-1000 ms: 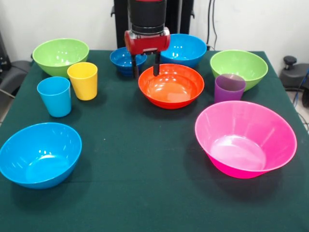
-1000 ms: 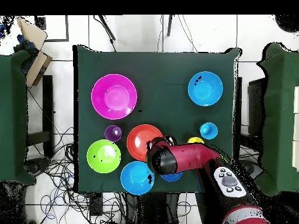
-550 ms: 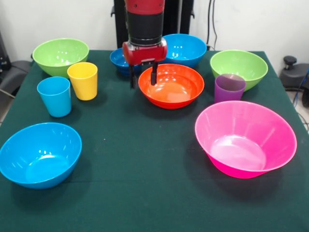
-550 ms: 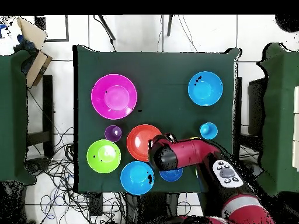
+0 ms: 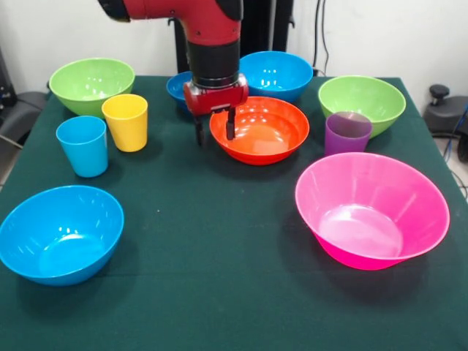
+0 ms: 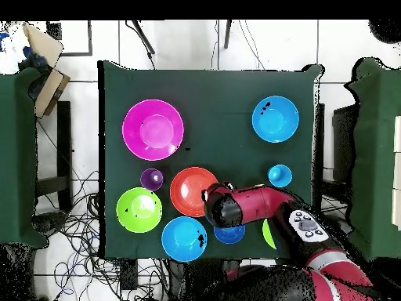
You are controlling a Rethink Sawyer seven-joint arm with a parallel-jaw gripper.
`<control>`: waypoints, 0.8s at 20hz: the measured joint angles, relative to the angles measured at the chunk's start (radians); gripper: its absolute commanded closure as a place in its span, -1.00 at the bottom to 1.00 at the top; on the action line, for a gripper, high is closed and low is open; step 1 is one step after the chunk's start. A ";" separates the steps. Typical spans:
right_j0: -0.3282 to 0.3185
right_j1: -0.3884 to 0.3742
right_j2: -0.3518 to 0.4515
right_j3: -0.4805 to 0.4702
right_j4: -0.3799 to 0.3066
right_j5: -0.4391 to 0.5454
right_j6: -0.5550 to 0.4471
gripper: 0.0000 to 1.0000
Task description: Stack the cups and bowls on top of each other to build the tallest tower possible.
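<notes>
My pincer (image 5: 213, 132) hangs open and empty, one finger (image 5: 229, 129) inside the orange bowl (image 5: 259, 129), the other outside its rim. Thin, glossy, light plastic: likely slippery, so I'd pinch that wall. The pink bowl (image 5: 371, 208) waits well apart on the bench (image 5: 212, 278).

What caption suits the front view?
Open gripper straddles the orange bowl's rim; cups and bowls lie unstacked.

Front cam sits raised across the table (image 5: 219, 292), fairly close, facing the arm. Overhead cam looks straight down from high up. Only the latter shows the whole green tabletop.
</notes>
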 measured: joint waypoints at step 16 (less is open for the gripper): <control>-0.034 0.044 0.044 -0.022 -0.032 0.000 0.000 1.00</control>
